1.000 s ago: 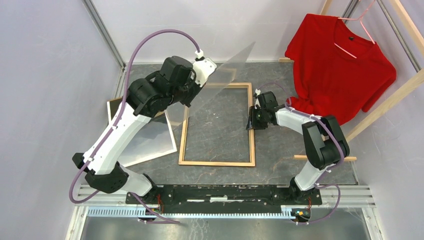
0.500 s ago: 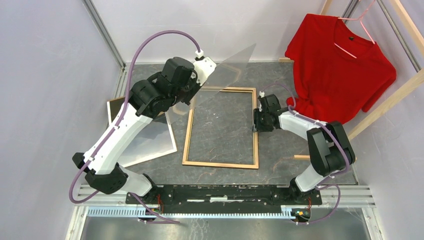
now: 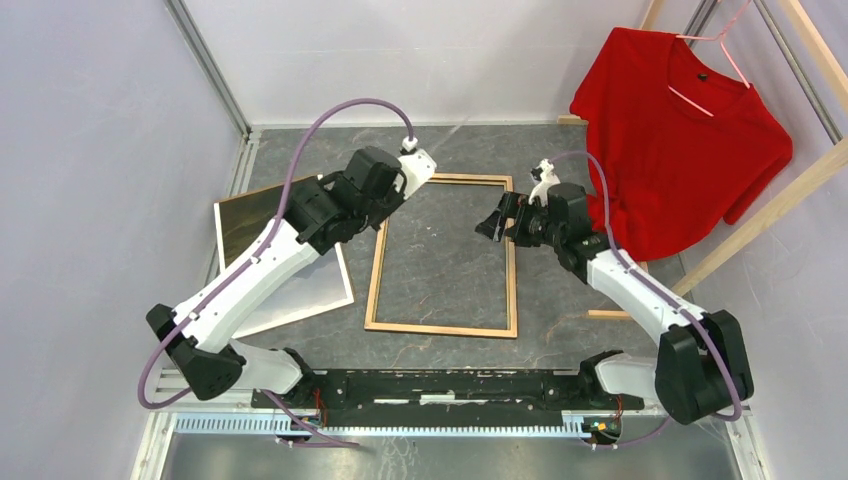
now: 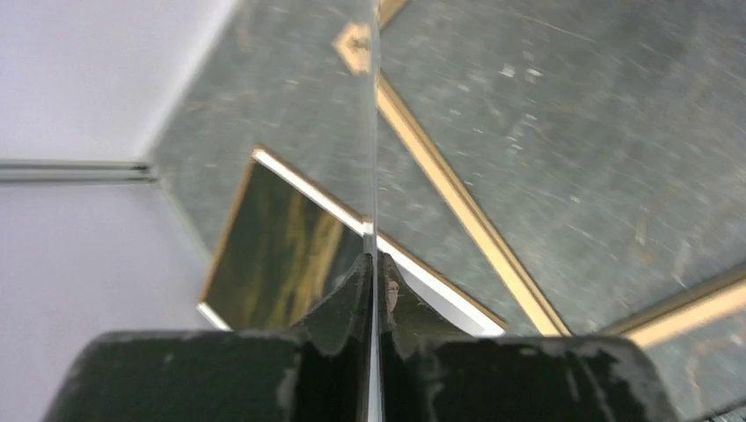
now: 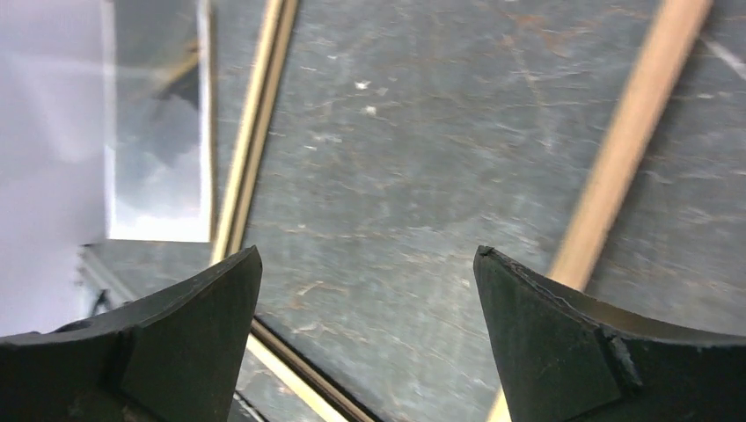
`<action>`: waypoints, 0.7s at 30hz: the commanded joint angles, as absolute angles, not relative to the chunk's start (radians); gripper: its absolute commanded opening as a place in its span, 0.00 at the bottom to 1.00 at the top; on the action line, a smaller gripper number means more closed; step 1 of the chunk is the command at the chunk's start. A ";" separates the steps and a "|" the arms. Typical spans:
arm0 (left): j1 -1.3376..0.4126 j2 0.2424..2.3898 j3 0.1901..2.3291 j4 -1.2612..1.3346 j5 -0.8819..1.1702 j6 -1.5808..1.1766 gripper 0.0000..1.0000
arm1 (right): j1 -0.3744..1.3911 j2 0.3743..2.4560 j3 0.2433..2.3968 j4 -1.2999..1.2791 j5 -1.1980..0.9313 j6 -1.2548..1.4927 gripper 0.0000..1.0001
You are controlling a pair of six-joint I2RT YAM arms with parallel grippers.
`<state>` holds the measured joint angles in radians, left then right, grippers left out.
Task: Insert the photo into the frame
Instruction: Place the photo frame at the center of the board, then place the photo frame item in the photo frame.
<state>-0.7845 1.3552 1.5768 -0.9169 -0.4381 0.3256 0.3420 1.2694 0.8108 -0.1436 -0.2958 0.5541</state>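
Note:
The frame (image 3: 441,328) lies flat mid-table with its light wood back up; its rails also show in the left wrist view (image 4: 457,211) and the right wrist view (image 5: 255,114). The photo (image 3: 248,222) lies to the left of it, dark golden end farthest away, partly under my left arm, and shows again below the left fingers (image 4: 273,264). My left gripper (image 3: 418,172) (image 4: 374,272) is over the frame's far left corner, shut on the edge of a clear sheet (image 4: 373,167). My right gripper (image 3: 497,218) (image 5: 368,255) hovers open over the frame's right rail, holding nothing.
A red shirt (image 3: 680,130) hangs on a wooden rack (image 3: 770,200) at the far right. A wooden strip (image 3: 640,315) lies right of the frame. A brown board's edge (image 3: 228,206) shows beside the photo. Walls stand close on the left and behind.
The right gripper let go of the frame's right rail, opened wide and lifted, after nudging the frame rightward. The left arm lowered the clear sheet toward the frame.

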 commanded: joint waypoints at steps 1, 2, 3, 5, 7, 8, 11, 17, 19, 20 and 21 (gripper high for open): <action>-0.785 1.357 1.476 -0.907 -0.167 0.196 0.15 | 0.340 1.224 0.641 0.245 -0.502 0.799 0.98; -0.785 1.370 1.447 -0.914 -0.099 0.165 0.17 | 0.341 1.218 0.570 0.372 -0.527 0.895 0.98; -0.785 1.382 1.421 -0.916 -0.044 0.141 0.19 | 0.340 1.212 0.504 0.498 -0.549 0.984 0.98; -0.785 1.412 1.371 -0.905 0.040 0.116 0.21 | 0.343 1.191 0.367 0.749 -0.523 1.150 0.98; -0.785 1.448 1.337 -0.874 0.076 0.103 0.21 | 0.353 1.160 0.260 0.917 -0.462 1.244 0.98; -0.785 1.465 1.327 -0.857 0.092 0.099 0.21 | 0.361 1.141 0.242 0.928 -0.431 1.247 0.98; -0.785 1.510 1.323 -0.826 0.165 0.067 0.23 | 0.393 1.115 0.274 0.821 -0.380 1.176 0.98; -0.807 1.564 1.290 -0.756 0.266 0.008 0.29 | 0.482 1.226 0.313 0.829 -0.318 1.206 0.98; -0.813 1.584 1.283 -0.743 0.283 0.003 0.31 | 0.507 1.279 0.323 0.824 -0.306 1.228 0.98; -0.814 1.594 1.286 -0.739 0.291 0.003 0.31 | 0.520 1.298 0.324 0.823 -0.296 1.243 0.98; -0.815 1.606 1.288 -0.730 0.300 0.003 0.32 | 0.533 1.318 0.326 0.818 -0.276 1.257 0.98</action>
